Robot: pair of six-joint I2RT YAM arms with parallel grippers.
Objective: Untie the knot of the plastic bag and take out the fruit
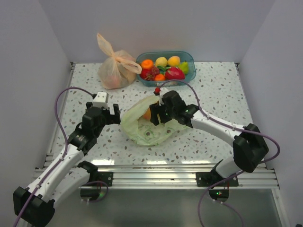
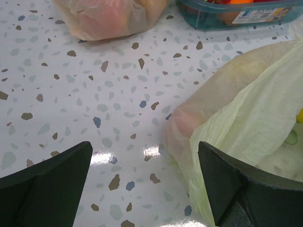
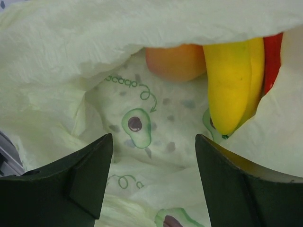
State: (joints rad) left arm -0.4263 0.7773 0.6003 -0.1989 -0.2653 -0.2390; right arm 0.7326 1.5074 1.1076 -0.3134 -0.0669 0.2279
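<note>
- Plastic bag (image 1: 139, 132) lies flat in the middle of the table (image 1: 213, 94), its mouth gaping toward the near side. No tied knot shows in any view, so the untying step is judged done.
- Step in hand: taking out the fruit. Nothing is lifted yet.
- Right gripper (image 3: 152, 142) sits inside the bag mouth. Its jaws stand moderately apart with only the printed bag floor between them, and they hold nothing.
- Fruit, seen from the right wrist: the banana (image 3: 229, 80) lies just ahead of the right finger, tip pointing toward the gripper. The peach (image 3: 175, 61) lies farther in, touching the banana's left side. A red piece (image 3: 272, 47) is tucked behind the banana, and its kind cannot be told.
- The upper film of the bag drapes over the tops of all three.
- Left gripper (image 2: 144, 146) hovers over bare table just beside the bag's left edge. Its jaws are wide and empty, and the right finger is near the film; whether it touches cannot be told.
- Next move, as judged: the right gripper advances and shifts right so the banana falls between the fingers, then closes on fruit alone.
- Risk: film pinched along with the banana would drag the bag. The left gripper is well placed to pin the near rim.
- The orange bag (image 1: 113, 66) and blue basket (image 1: 193, 59) stand at the far edge, well apart from the work.
</note>
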